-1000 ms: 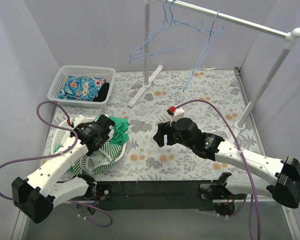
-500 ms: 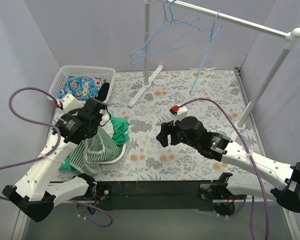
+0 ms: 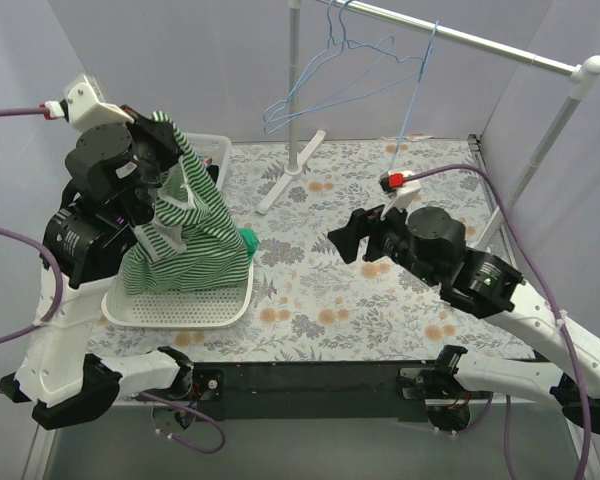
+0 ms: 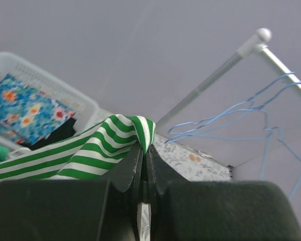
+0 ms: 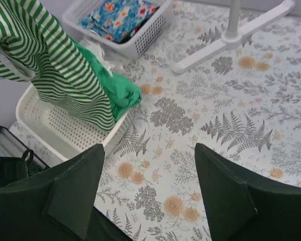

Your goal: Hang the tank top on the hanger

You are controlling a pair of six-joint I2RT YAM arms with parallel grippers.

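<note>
The tank top [image 3: 195, 245] is seen as soft, matt, striped knit cloth. The hanger [image 4: 176, 136] is formed of thin, smooth, blue-coated wire. The near basket [image 3: 180, 318] is moulded in white perforated plastic. The table [image 3: 380, 305] is covered with a matt flower-printed sheet.

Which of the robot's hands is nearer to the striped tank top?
Left. The left hand is shut on the tank top at its top fold; the right hand hangs open over the table, apart to its right.

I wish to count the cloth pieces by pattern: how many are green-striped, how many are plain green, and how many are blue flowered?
Green-striped tank top: 1
Plain green garment: 1
Blue flowered cloth: 1
Total: 3
</note>
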